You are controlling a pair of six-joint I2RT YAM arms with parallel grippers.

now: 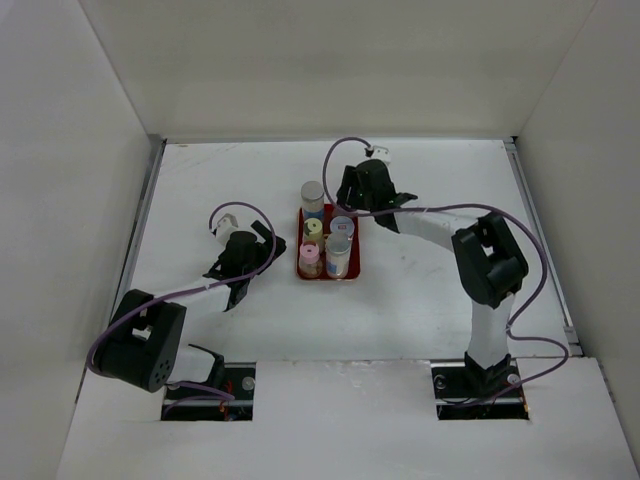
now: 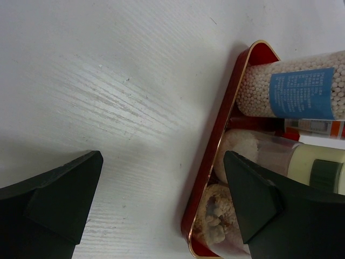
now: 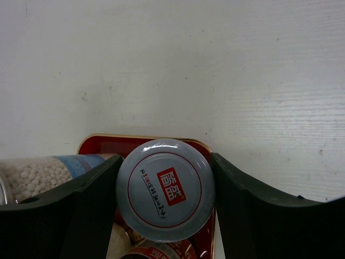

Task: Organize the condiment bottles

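**Top view.** Five condiment bottles stand upright in a red tray at mid-table. The right gripper sits over the tray's far right corner. The left gripper is just left of the tray.

**Left wrist view.** The left gripper is spread wide and holds nothing, with mostly bare table between its fingers. The tray lies to one side.

**Right wrist view.** The right gripper is closed against both sides of a grey-capped bottle above the tray.
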